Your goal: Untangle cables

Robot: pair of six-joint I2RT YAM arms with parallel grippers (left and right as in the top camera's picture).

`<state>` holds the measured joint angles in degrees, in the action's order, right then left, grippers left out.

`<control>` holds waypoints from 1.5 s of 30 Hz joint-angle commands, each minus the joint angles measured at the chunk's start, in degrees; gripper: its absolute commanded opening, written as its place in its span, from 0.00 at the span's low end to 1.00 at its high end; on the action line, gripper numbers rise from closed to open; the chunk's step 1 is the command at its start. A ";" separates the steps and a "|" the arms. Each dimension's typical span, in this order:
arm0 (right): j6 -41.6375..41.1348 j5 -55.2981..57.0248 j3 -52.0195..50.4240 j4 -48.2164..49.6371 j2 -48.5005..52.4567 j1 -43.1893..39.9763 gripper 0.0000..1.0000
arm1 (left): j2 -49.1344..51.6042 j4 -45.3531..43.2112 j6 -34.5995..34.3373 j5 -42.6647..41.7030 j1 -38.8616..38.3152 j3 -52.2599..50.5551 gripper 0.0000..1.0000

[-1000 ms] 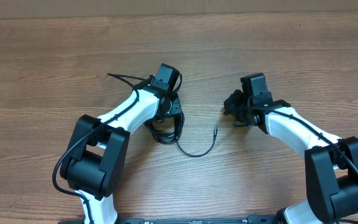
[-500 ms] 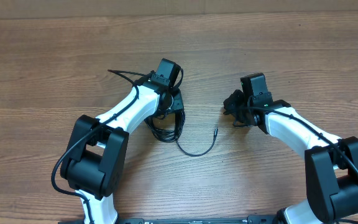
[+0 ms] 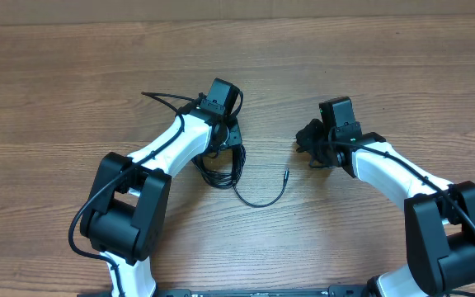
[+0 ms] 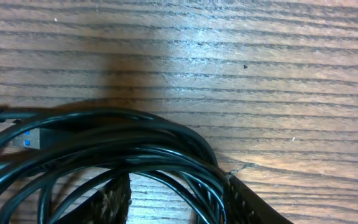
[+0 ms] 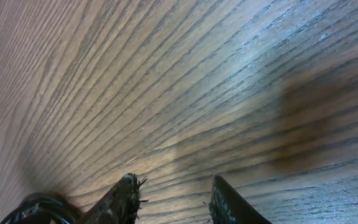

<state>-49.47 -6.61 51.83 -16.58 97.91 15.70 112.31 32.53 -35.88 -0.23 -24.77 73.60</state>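
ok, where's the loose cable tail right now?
Overhead view, mid-table: the thin black cable tail curls out of the black cable coil at the left gripper, toward the right gripper.

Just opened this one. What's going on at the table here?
Two robot arms are working over a wooden table. The left gripper is down on a coil of black cables. Its jaws straddle several strands near a blue-tongued USB plug, but it is unclear whether they are pinching. One loose end curls out toward the middle. The right gripper sits low over bare wood, jaws apart and empty, with the same cable coil off to its left.
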 commanded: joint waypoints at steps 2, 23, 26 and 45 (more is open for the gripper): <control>-0.04 0.55 -0.42 0.00 0.22 0.04 0.37 | -0.11 -0.24 0.28 2.34 -0.44 -0.50 0.48; -0.04 0.55 -0.42 0.02 0.22 0.04 0.40 | -0.11 -4.24 0.26 2.12 -0.44 -4.52 0.47; -0.04 0.55 -0.42 0.02 0.22 0.04 0.41 | -0.11 -4.26 0.26 2.12 -0.44 -4.52 0.50; -0.04 0.55 -0.42 0.02 0.22 0.04 0.42 | -0.11 -3.98 0.28 0.98 -0.44 -4.52 0.27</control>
<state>-49.47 -6.61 51.83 -16.56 97.91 15.70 111.87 27.86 -35.88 1.91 -24.77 70.26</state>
